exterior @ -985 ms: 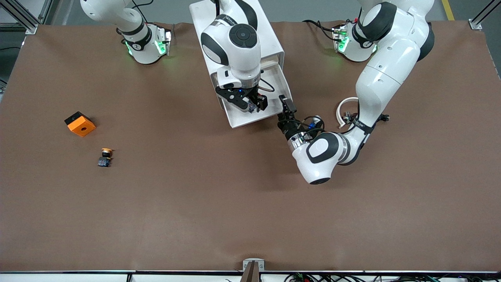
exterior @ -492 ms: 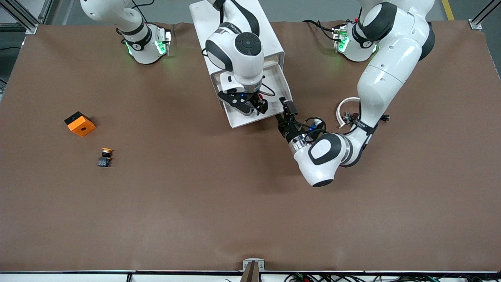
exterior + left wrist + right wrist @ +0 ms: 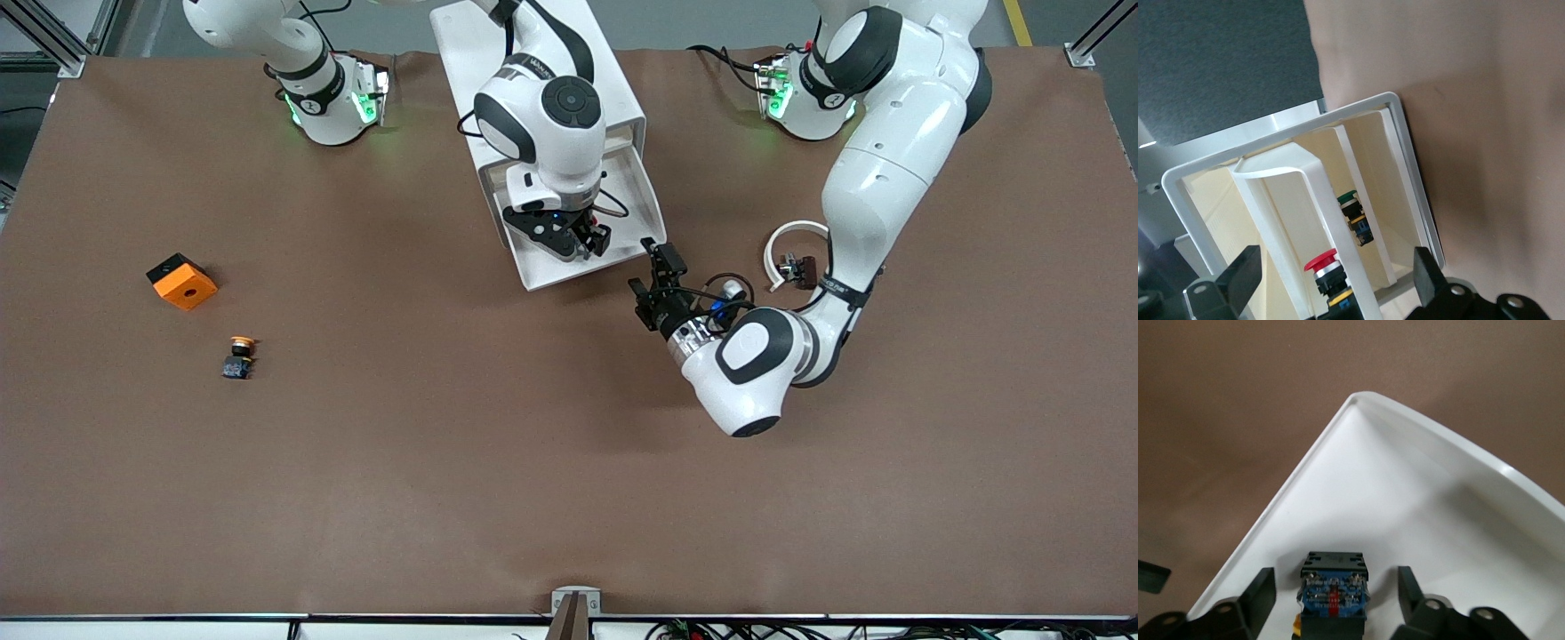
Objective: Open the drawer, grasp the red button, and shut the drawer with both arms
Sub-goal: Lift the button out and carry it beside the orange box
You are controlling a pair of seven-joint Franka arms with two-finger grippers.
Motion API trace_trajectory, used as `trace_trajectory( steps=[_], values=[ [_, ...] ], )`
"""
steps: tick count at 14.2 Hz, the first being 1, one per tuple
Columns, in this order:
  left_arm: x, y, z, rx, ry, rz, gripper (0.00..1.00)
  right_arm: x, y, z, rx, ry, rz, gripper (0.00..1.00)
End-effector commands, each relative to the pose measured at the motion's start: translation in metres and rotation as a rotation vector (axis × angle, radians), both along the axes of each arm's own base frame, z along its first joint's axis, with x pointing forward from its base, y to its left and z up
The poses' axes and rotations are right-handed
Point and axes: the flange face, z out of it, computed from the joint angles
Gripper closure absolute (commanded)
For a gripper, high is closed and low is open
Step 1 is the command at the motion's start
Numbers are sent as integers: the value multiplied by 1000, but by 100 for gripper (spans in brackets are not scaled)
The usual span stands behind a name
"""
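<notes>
Clock read on the front view, 12 at the robots' bases.

- Right gripper: down inside the open drawer, in its half toward 6. Fingers spread nearly fully, straddling a blue-and-black switch body. A clear gap shows on each side, so nothing is grasped or touched. The cap is hidden in the right wrist view; cannot tell there which switch it is.
- Left gripper: high over bare table at the drawer's 4 o'clock corner, just off the rim, not touching. Fingers spread wide and empty, aimed at the drawer front.
- Button: red cap, lying in the drawer, seen past the front handle in the left wrist view. A green-capped switch lies in a separate compartment below the tray.
- Cabinet: at 12, with the drawer jutting toward 5 to 6.
- Edges: the switch body sits near the tray's corner, with low walls close on two sides.
- Open room: wide bare mat from 3 through 6 to 8.
- At 9: orange cube, and the orange-yellow button just nearer the camera. Both are well apart from the drawer.
</notes>
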Motion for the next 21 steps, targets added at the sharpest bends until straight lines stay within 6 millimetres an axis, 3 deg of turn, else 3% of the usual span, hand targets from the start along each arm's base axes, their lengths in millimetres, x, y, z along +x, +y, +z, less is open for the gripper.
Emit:
trace_trajectory(
  steps=[1,4,6,8,10,12,14,17,21],
  values=[
    [9,6,25,-48,-117,-48,0,-9,9,0,2,-2,11,100],
    [15,12,29,-128,-247,-132,0,-3,7,4,19,10,-3,100],
    [19,16,32,-172,-339,-200,0,19,-7,24,47,10,-44,100],
    [27,20,40,-227,-454,-272,0,51,-35,61,51,33,-49,100],
    [37,25,43,-234,-576,-353,0,85,-79,100,77,106,-12,100],
    [41,25,43,-261,-630,-400,0,109,-128,118,62,129,94,100],
    [41,21,63,-322,-716,-515,0,137,-184,108,-5,123,215,100],
    [40,7,75,-389,-814,-690,0,169,-247,84,-51,121,278,100],
    [55,14,107,-378,-954,-765,0,186,-327,28,-31,79,354,100]
  ],
)
